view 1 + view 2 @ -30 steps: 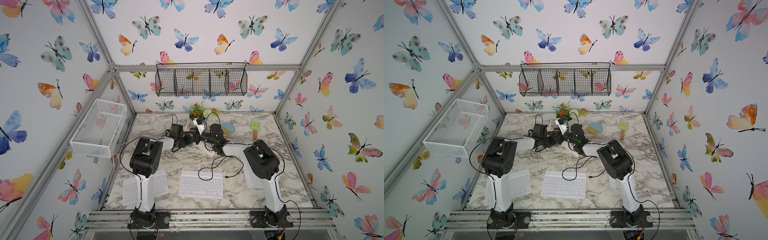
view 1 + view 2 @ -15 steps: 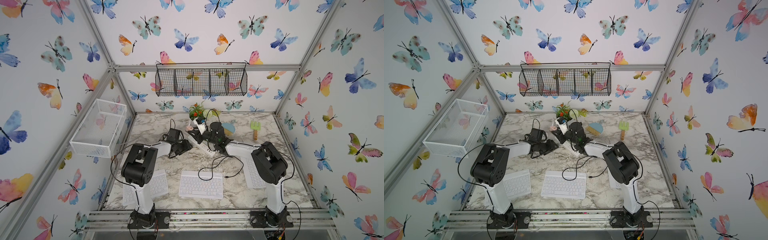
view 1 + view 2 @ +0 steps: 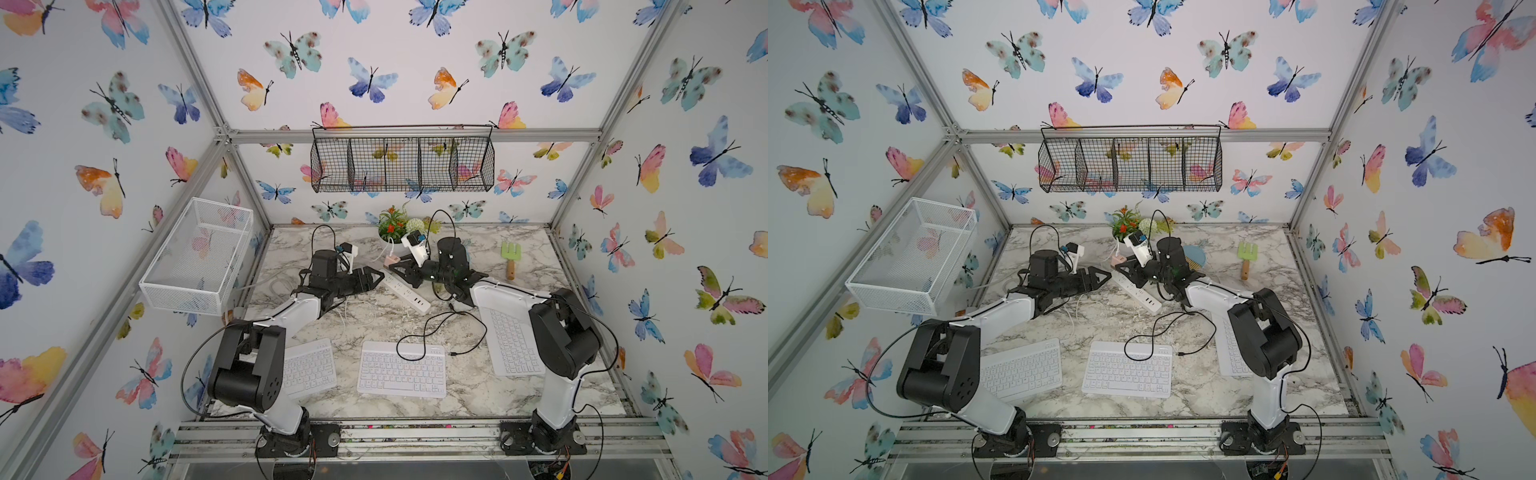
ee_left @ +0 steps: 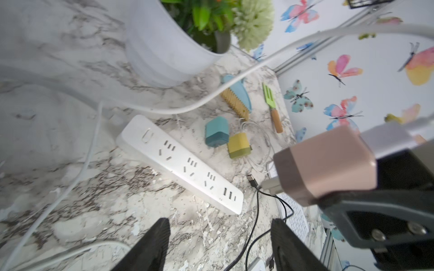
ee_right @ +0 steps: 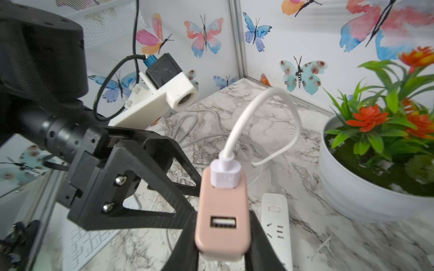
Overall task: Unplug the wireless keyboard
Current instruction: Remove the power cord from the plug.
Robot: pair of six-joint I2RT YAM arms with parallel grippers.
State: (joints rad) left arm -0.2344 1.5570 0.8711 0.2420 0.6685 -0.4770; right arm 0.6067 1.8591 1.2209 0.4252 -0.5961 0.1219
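Right wrist view: the right claw [image 5: 222,237] pinches a pink adapter [image 5: 222,199] by its sides. A white lead [image 5: 242,122] is plugged into the adapter's upper port. The left wrist view shows the adapter's prongs in the air and every socket of the strip [image 4: 180,164] bare, so the plug looks already out. The left claw [image 4: 220,234] is spread with nothing between its fingers. In both top views it is near the right claw, at the strip's far end, over the counter [image 3: 469,386].

With 12 o'clock as the back wall, the keyboard [image 3: 401,370] lies flat at 6 o'clock from both claws. It is well apart from them, near the front edge and between the two arm bases, with its long axis running 9 to 3. Neither arm is clearly nearer, though the right claw sits almost straight at its 12.

A black cable [image 3: 440,322] loops over the keyboard's 12 o'clock edge, with one end loose by its 3 o'clock corner. The left board [image 3: 309,368] and right board [image 3: 513,340] flank it. The key tints are too faint here to be sure, so I take the middle one as the task's. I cannot trace the white lead to any board. What remains is probably setting the adapter down clear of the strip.
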